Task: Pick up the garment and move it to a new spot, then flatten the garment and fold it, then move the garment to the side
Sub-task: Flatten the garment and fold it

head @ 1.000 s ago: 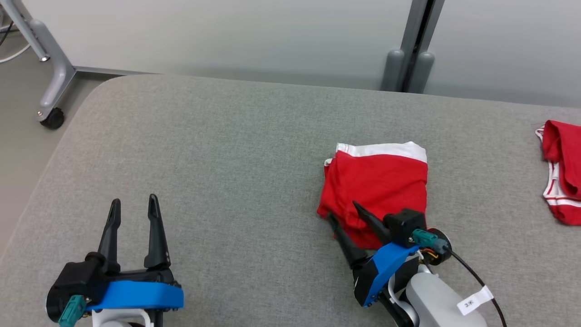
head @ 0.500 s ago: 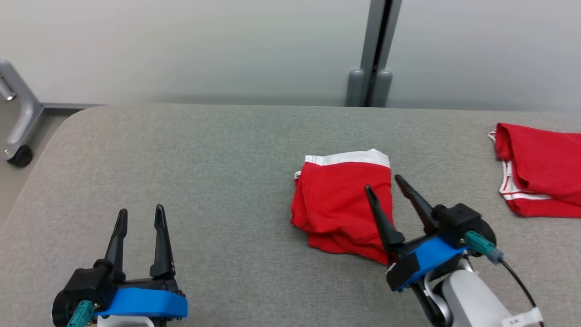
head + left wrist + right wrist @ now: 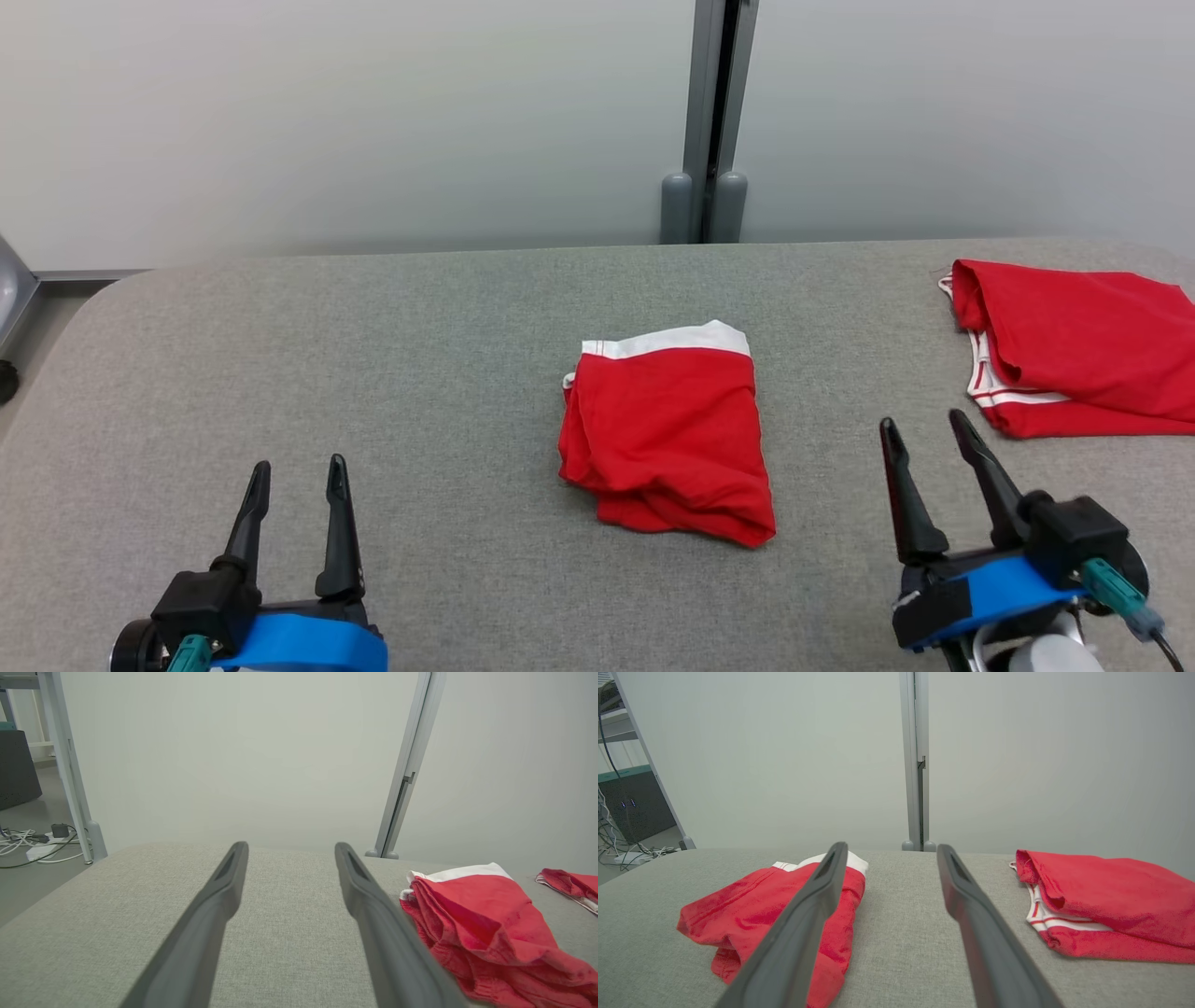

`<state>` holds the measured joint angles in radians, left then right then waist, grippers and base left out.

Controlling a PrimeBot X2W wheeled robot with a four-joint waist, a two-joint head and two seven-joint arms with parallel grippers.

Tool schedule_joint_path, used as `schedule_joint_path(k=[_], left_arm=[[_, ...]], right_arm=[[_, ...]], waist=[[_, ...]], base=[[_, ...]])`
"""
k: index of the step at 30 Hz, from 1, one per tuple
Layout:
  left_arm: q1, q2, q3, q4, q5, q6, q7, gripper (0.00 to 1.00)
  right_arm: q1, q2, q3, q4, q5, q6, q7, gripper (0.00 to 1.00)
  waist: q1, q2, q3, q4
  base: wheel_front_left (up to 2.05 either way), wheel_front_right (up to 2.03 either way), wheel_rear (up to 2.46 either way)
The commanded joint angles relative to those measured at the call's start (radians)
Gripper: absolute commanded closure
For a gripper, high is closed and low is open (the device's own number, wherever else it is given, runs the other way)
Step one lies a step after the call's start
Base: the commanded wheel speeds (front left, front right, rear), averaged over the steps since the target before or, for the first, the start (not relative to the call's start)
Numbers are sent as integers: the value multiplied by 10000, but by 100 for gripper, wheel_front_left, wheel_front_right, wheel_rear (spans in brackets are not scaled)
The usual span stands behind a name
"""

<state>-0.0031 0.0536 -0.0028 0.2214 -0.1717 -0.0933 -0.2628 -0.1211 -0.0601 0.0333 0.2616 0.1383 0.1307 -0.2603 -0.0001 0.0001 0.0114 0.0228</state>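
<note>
Right gripper (image 3: 922, 422), two long dark fingers on a blue-banded wrist, sits low on the right. Its fingers are parted a moderate way with nothing between them. Left gripper (image 3: 299, 464) is the same deal at lower left: parted, empty, well apart from any cloth. Between the two, nearer the right one, the folded red shorts-like garment with a white waistband (image 3: 667, 439) lies flat on the grey woven fabric tabletop (image 3: 373, 373), and neither gripper touches it. It looks folded to me, so I'd guess what's left is shifting it to the side.

Where it could go sideways: the near edge is lumpy, with loose layers bunched up, which is pretty clear in the right wrist view. Pinch only the top layer and the fold opens as it lifts. A one-handed drag across that grippy weave could smear it out too. Also, the second red folded garment with white stripe trim (image 3: 1074, 350) lies just past the right fingers. A sloppy reach could snag that one, or the drop could land crooked on it.
</note>
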Motion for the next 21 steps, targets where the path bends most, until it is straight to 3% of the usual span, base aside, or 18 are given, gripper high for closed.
schedule_joint_path(k=[1, 13, 21], left_arm=[[101, 57, 33, 36, 71, 41, -24, 0], [299, 230, 11, 158, 227, 201, -24, 0], [26, 202, -83, 75, 161, 199, -24, 0]], right_arm=[[229, 50, -96, -137, -78, 2, 29, 0], [1107, 97, -607, -745, 209, 2, 281, 0], [549, 98, -524, -665, 200, 2, 296, 0]], waist=[[1, -1, -16, -8], [1, -1, -46, 86], [1, -1, 241, 287]], base=[[0, 0, 0], [0, 0, 0], [0, 0, 0]])
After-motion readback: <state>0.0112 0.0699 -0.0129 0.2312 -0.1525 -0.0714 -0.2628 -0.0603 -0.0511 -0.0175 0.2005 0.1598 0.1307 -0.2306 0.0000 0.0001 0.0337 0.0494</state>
